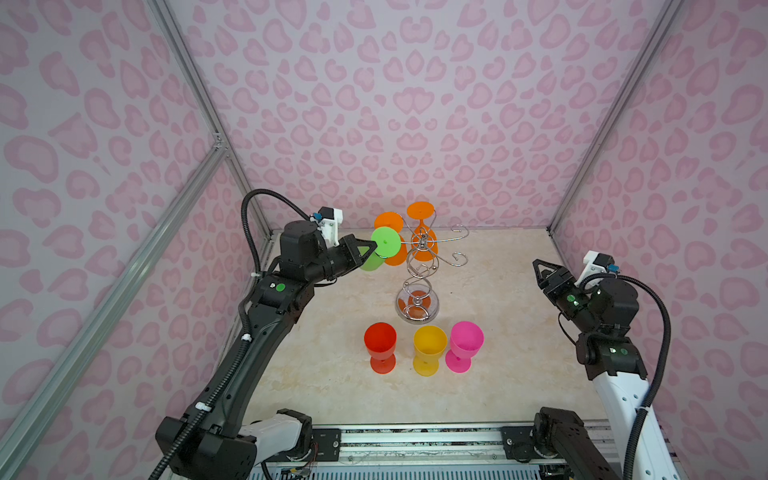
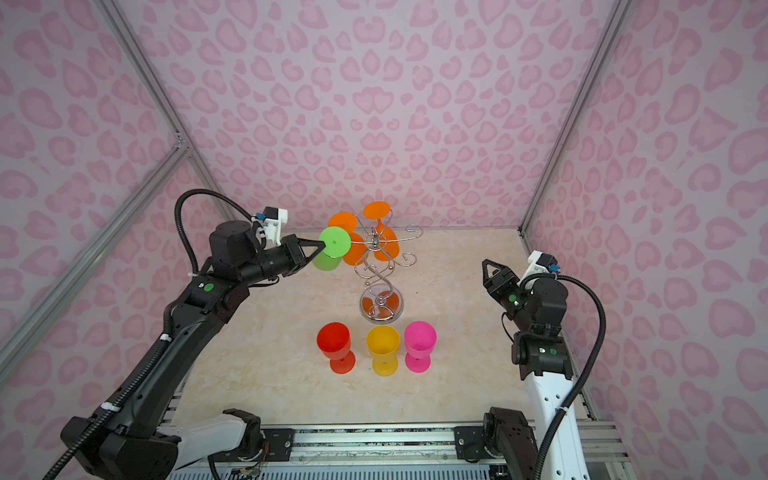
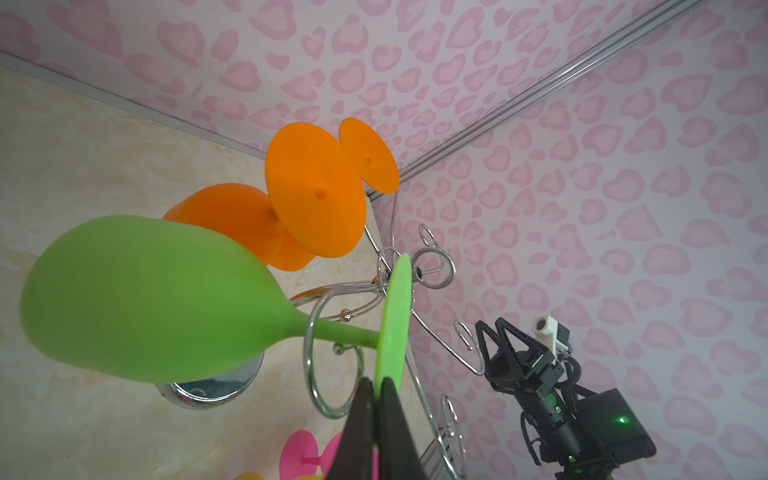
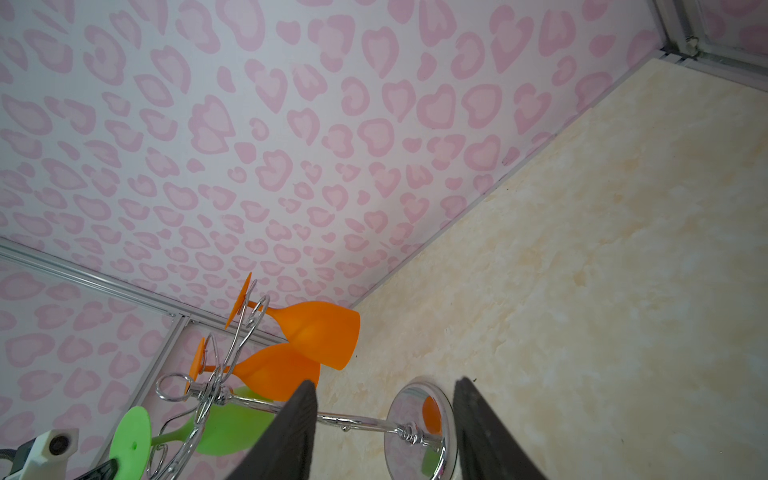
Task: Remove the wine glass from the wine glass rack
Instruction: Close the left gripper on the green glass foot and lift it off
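Lime-green plastic wine glass [image 3: 145, 299] hangs upside down on the left side of the shiny chrome wire wine glass rack [image 1: 419, 270], beside two orange plastic glasses [image 3: 316, 191]. It looks light, stiff and smooth, so probably slippery; its stem or flat foot seems the place to hold. The left wrist view alone shows the left gripper [image 3: 376, 380] pinching the foot's edge and the stem threaded through a wire curl. Both top views show a red glass [image 1: 380, 338], a yellow glass [image 1: 429, 343] and a pink glass [image 1: 466, 337] upright on the marbled bench [image 1: 332, 395]. The right gripper [image 4: 384, 384] is spread, empty and well apart.
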`<action>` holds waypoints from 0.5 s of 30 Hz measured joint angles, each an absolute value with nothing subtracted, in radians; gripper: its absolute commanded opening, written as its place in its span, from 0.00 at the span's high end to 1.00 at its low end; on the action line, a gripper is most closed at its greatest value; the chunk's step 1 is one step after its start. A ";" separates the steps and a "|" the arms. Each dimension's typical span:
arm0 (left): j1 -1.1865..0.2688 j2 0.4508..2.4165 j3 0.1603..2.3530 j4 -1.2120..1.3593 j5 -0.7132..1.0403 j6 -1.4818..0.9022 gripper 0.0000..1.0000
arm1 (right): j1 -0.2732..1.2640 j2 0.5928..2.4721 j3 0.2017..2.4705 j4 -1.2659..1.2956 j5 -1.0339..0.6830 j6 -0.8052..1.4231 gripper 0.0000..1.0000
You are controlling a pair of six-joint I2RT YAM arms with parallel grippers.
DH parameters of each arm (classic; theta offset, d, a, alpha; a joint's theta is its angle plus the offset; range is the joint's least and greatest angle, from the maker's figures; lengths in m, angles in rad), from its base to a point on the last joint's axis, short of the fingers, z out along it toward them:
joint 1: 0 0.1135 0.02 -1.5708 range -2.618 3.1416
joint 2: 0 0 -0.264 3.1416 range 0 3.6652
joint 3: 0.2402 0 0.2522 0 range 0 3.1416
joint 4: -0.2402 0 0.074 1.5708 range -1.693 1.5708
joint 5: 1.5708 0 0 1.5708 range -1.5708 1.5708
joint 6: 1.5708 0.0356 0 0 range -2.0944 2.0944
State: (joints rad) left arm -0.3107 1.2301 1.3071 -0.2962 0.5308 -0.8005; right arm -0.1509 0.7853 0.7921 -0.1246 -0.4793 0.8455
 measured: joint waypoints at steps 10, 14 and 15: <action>-0.356 1.254 1.324 -0.282 0.546 -0.797 0.98 | -0.152 0.797 0.788 -0.122 -0.483 0.848 0.46; -0.376 1.254 1.325 -0.282 0.547 -0.793 0.98 | -0.152 0.801 0.788 -0.116 -0.488 0.854 0.46; -0.380 1.254 1.325 -0.282 0.548 -0.791 0.98 | -0.152 0.802 0.788 -0.115 -0.490 0.854 0.46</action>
